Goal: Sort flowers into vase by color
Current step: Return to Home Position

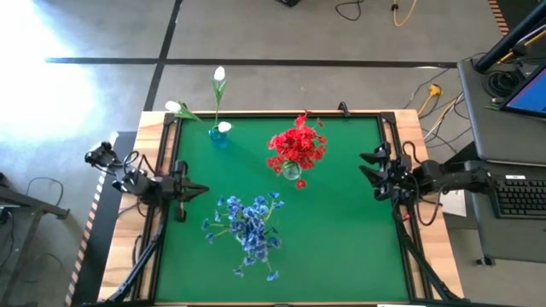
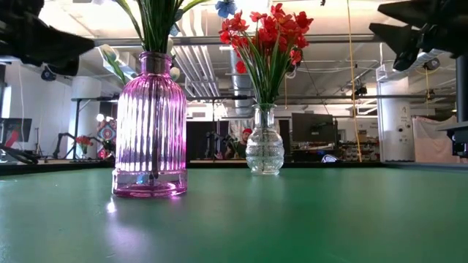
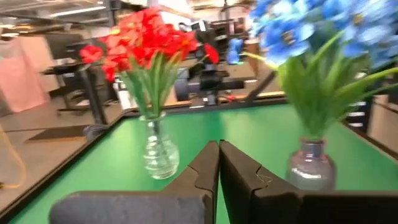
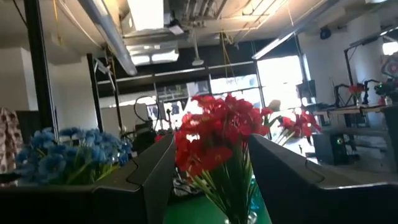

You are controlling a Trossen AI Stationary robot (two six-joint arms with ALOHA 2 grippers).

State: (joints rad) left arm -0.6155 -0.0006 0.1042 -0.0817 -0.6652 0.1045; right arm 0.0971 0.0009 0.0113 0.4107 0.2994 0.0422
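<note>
Red flowers (image 1: 296, 147) stand in a clear glass vase (image 2: 264, 150) at the table's far middle. Blue flowers (image 1: 249, 224) stand in a ribbed pink vase (image 2: 150, 131) nearer the front. White flowers (image 1: 219, 75) rise from a small blue vase (image 1: 218, 136) at the far left, and one bud (image 1: 173, 107) leans out past the far edge. My left gripper (image 1: 202, 191) hovers shut at the table's left side, pointing level toward the vases. At the right side my right gripper (image 1: 365, 166) hovers open, with the red flowers (image 4: 217, 140) showing beyond its fingers. Neither touches anything.
Wooden borders and black rails (image 1: 162, 170) frame the green mat (image 1: 341, 247). A desk with a keyboard (image 1: 520, 196) stands off the right side. Bare mat lies along the front and right of the table.
</note>
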